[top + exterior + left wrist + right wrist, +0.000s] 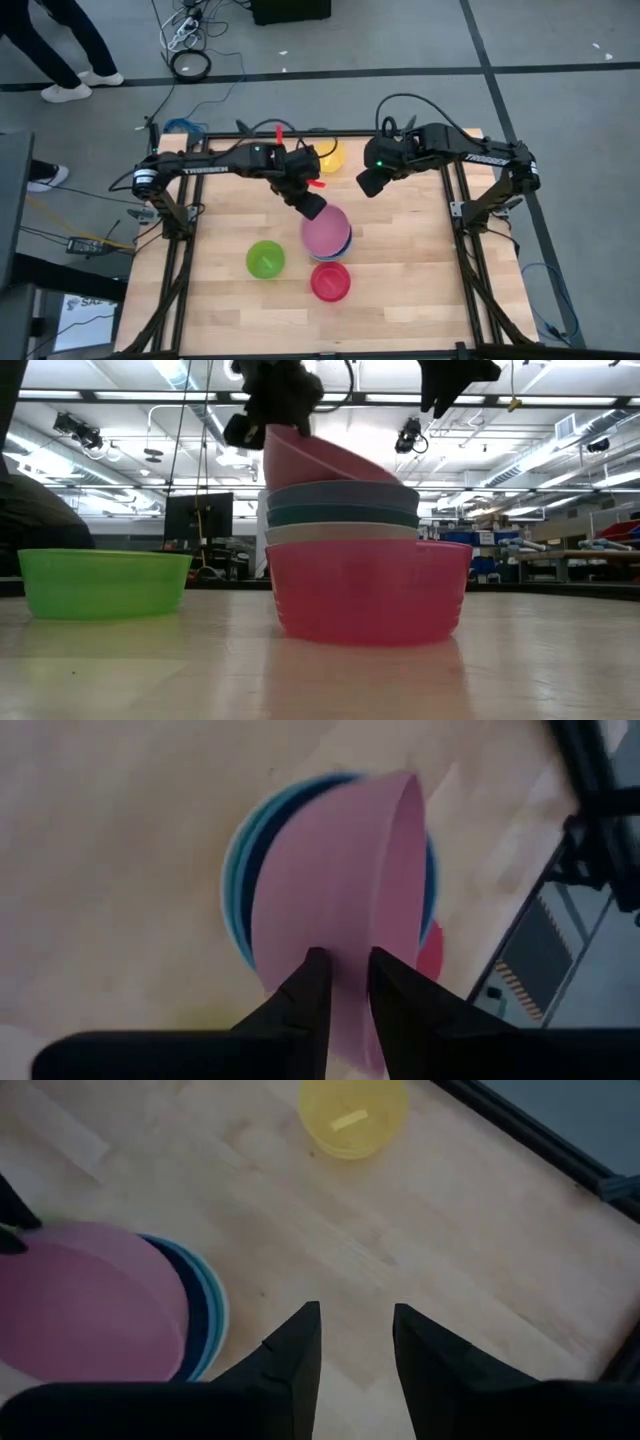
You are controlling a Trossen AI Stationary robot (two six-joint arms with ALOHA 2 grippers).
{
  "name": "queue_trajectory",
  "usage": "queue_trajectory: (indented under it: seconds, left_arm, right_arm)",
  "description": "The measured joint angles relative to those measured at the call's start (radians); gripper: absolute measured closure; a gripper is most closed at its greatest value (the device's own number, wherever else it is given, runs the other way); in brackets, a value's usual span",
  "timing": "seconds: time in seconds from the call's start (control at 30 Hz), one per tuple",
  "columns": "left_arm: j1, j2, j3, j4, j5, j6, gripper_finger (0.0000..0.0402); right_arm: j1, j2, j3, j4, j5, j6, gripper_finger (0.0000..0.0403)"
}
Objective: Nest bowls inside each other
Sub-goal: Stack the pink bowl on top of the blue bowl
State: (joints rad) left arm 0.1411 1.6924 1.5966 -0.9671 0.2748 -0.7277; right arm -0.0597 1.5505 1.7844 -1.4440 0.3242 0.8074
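Observation:
A pink bowl (327,230) sits tilted on top of a stack of blue, teal and white bowls (340,512) near the table's middle. My left gripper (348,985) is at its raised far-left rim, shut on it. A red bowl (330,282) stands just nearer than the stack, a lime green bowl (265,259) to its left, and a yellow bowl (331,157) at the far edge. My right gripper (357,1340) hangs open above bare table right of the yellow bowl, holding nothing. My left gripper has the pink bowl's wall at the rim (373,945) between its two fingers, one inside the bowl and one outside. The fingers slant down from the far left. The bowl is tilted, its held side raised (285,440) and its opposite side (385,475) resting in the stack's top bowl.
Black frame rails (185,230) run along the table's left and right sides. Bare wood lies at the near edge and on the right half (410,260). A person's feet show on the floor beyond the far left corner.

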Motion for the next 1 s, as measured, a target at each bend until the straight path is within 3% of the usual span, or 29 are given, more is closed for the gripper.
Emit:
queue_trajectory:
  seconds: [0.17,0.6,0.87,1.0]
  left_arm:
    - [0.012,-0.001,0.084,-0.042,-0.019,0.033,0.0325]
    - [-0.001,0.006,0.085,-0.037,-0.061,0.036,0.0325]
    - [-0.039,0.025,-0.056,-0.036,-0.037,0.031,0.0325]
    - [-0.035,0.015,-0.059,-0.035,-0.020,0.007,0.0325]
  right_arm:
    - [0.000,0.000,0.000,0.000,-0.003,0.000,0.0289]
    - [-0.001,0.001,0.000,0.000,-0.005,0.001,0.0289]
    - [-0.001,0.001,0.000,0.000,-0.005,0.001,0.0289]
    - [-0.001,0.001,0.000,0.000,-0.005,0.001,0.0289]
